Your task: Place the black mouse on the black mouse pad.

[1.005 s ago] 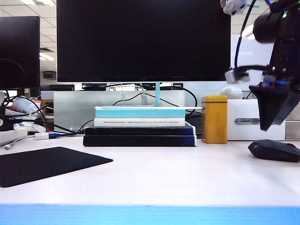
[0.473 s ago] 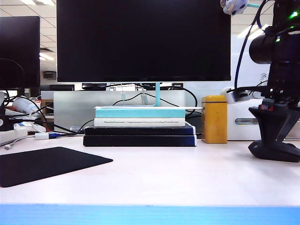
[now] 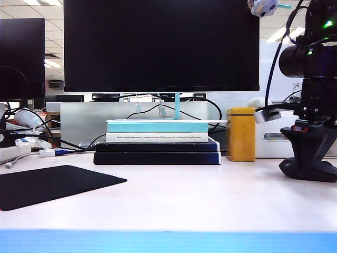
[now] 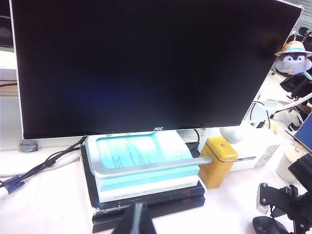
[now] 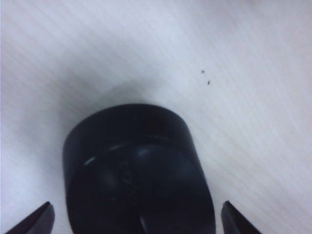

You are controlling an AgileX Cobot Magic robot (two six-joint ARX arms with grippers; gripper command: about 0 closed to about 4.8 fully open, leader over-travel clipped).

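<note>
The black mouse (image 3: 288, 168) lies on the pale desk at the far right. My right gripper (image 3: 310, 159) points down over it, open, with one finger on either side of the mouse body. The right wrist view is largely taken up by the mouse (image 5: 136, 175), and the two fingertips (image 5: 38, 220) stand apart from its flanks with desk showing between. The black mouse pad (image 3: 50, 184) lies flat at the front left, with nothing on it. My left gripper (image 4: 137, 220) shows only as a dark tip with the fingers together, hovering in front of the book stack.
A stack of books (image 3: 157, 142) sits under a large monitor (image 3: 160, 45) at the back centre. A yellow tin (image 3: 241, 134) and a white box (image 3: 274, 138) stand just left of the mouse. Cables and plugs (image 3: 31, 142) crowd the back left.
My right gripper has come down from above the mouse and now straddles it, still open. The mouse and the pad have not moved.
</note>
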